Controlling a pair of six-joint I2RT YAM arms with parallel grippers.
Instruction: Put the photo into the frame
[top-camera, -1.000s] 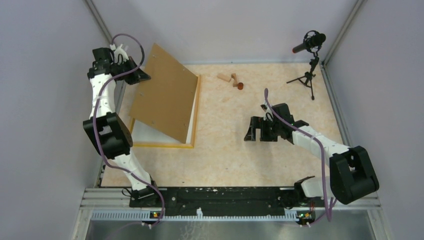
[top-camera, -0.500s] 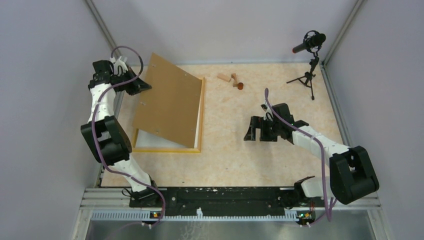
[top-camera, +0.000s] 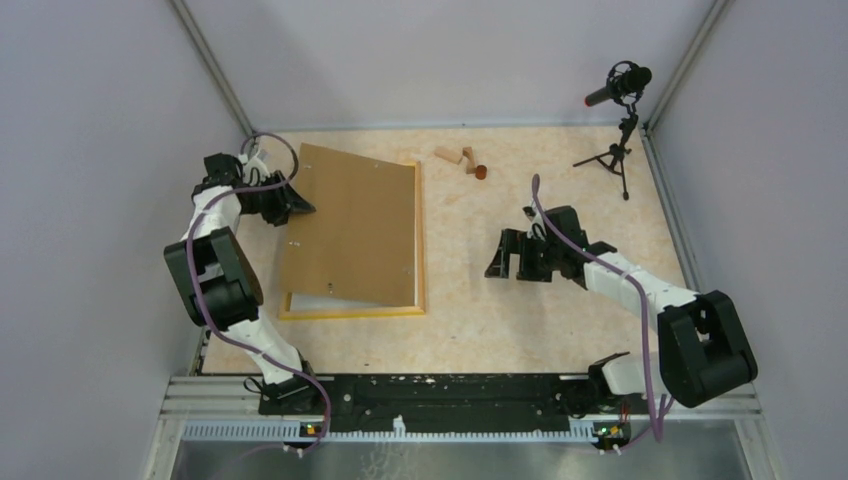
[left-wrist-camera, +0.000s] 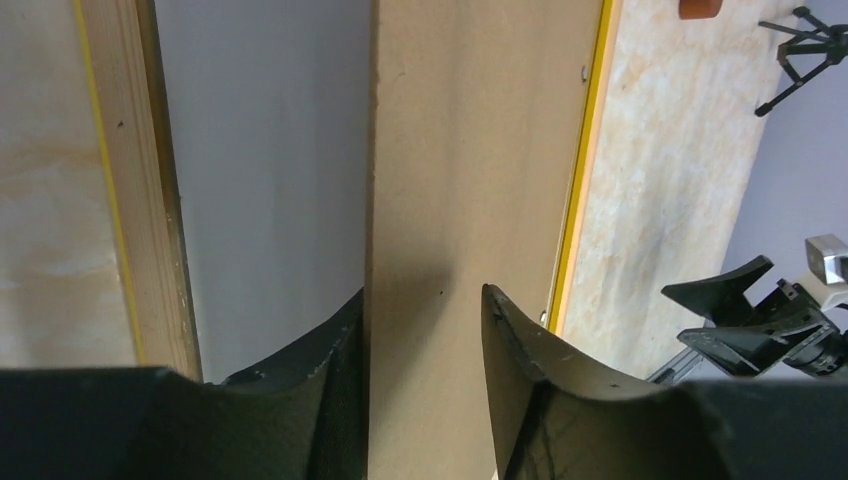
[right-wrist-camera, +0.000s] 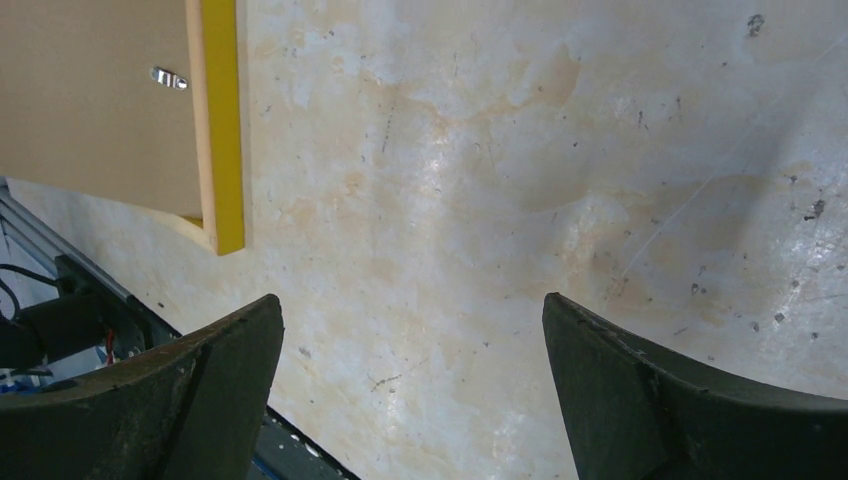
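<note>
You've got a beige marbled table (top-camera: 470, 320), grey walls (top-camera: 450, 60), mic (top-camera: 620, 90) back right. The brown board (top-camera: 350, 230), tilted a second ago, now lies nearly flat over the frame (top-camera: 350, 312). The photo (top-camera: 310, 297) peeks out white beneath. Left claw (left-wrist-camera: 425, 300) is parted astride the board's edge. Right claw (right-wrist-camera: 410, 300) is spread wide over the table.

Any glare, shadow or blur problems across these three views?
Top external: evenly lit and sharp, only soft shadows on the table. Left wrist: the left gripper is underexposed and soft-edged, with a shadow on the backing board beside it. Right wrist: a pale sheen on the table; the right gripper is near-black, showing little detail.
</note>
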